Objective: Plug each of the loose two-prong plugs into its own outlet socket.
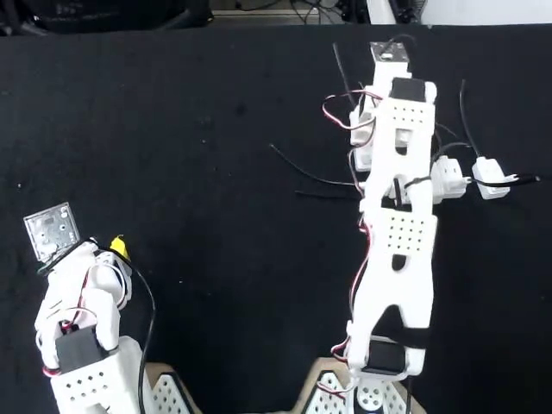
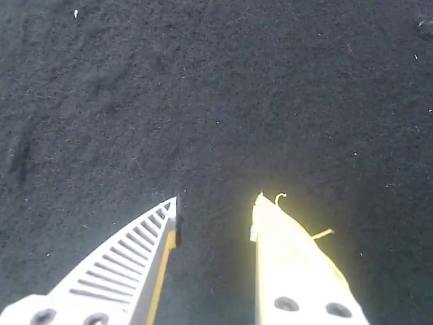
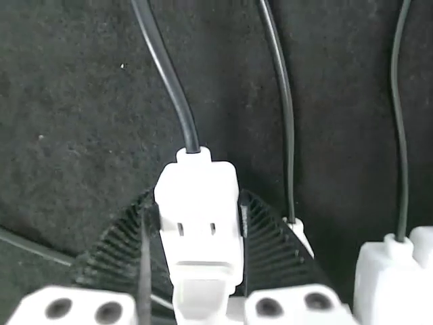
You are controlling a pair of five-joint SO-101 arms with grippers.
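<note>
Left gripper (image 2: pixel 215 203), table's 8 o'clock: fingers moderately apart, nothing held, over bare black mat (image 2: pixel 203 81). Right gripper (image 3: pixel 196 202), 1 o'clock: clamped on a white plug (image 3: pixel 196 186), cord (image 3: pixel 162 74) running onward. Second plug (image 1: pixel 490 177) lies at that arm's 3 o'clock.

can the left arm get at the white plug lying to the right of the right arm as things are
Probably not: the left gripper sits at the table's far left, and the outstretched right arm lies between it and the white plug.
</note>
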